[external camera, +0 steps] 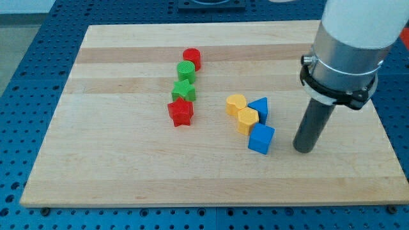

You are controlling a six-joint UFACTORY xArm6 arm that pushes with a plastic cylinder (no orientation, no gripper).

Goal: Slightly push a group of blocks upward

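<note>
My tip (304,148) rests on the board at the view's right, just right of the blue cube (261,138), with a small gap between them. The cube belongs to a tight cluster with a yellow hexagonal block (247,119), a yellow rounded block (235,104) and a blue triangular block (259,108). Left of that cluster a column runs upward: red star (181,112), green star (183,91), green cylinder (186,71), red cylinder (192,59).
The wooden board (115,160) lies on a blue perforated table (25,64). The arm's white and grey body (348,45) hangs over the board's upper right.
</note>
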